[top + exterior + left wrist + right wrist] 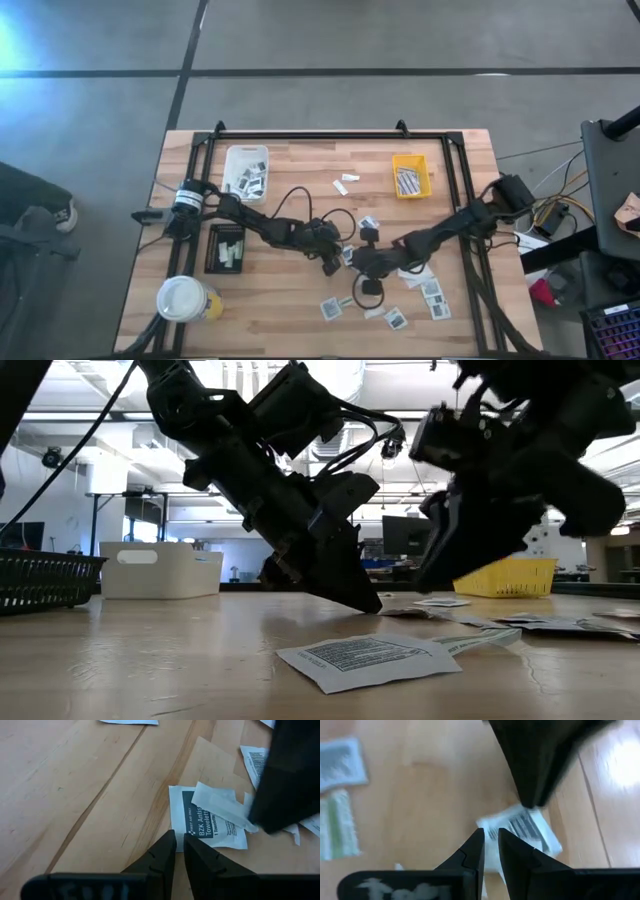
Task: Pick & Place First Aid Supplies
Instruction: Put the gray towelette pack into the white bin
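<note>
Three trays hold packets — white (246,168), yellow (411,176), black (227,248); both jaws narrow.

On my table (290,300), light wood with a black frame (330,135) round the far part: white tray (246,170) at far left; yellow tray (411,175) at far right; black tray (226,248) by the left edge; white-lidded yellow cup (186,299) near the front left corner. Grey tiled floor (350,40) beyond.
</note>
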`<state>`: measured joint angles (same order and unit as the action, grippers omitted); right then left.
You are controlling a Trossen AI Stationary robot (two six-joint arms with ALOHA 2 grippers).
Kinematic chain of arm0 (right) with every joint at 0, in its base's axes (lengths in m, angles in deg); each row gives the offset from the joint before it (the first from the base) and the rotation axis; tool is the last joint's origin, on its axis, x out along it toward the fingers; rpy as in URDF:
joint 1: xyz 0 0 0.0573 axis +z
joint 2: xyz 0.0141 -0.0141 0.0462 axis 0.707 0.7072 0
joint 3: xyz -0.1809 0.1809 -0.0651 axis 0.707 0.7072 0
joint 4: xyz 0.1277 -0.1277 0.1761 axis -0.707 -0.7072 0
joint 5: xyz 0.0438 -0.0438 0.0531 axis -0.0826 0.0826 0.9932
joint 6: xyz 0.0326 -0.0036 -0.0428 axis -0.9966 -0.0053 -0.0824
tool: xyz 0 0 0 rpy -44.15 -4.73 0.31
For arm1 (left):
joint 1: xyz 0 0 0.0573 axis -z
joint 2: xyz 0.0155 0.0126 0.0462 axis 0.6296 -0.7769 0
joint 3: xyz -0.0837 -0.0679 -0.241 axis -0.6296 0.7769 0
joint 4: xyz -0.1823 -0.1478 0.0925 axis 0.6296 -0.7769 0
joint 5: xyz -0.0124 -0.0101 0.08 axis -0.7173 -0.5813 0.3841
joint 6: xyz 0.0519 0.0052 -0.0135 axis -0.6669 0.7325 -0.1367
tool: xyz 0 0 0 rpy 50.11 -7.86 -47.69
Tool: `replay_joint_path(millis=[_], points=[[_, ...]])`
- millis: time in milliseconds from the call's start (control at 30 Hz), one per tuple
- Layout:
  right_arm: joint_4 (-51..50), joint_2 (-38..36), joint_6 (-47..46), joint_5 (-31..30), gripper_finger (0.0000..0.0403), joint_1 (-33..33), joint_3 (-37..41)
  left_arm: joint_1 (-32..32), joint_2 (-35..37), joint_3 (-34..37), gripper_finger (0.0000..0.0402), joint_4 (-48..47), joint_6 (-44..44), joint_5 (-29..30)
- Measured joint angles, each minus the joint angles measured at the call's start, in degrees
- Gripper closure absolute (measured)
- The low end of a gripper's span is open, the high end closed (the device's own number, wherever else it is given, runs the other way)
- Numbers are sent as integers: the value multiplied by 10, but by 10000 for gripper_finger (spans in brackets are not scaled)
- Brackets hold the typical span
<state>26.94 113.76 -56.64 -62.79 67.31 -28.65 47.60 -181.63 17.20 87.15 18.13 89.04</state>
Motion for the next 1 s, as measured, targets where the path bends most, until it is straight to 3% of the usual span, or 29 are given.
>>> replay_joint_path(millis=[367,833,1000], points=[[-40,16,-53,4,349,-12,0,0,0,0,342,0,1,0],[-225,-42,-126,26,349,-12,0,0,0,0,342,-2,8,0],[-248,-89,-116,45,349,-5,2,0,0,0,342,-2,8,-3]])
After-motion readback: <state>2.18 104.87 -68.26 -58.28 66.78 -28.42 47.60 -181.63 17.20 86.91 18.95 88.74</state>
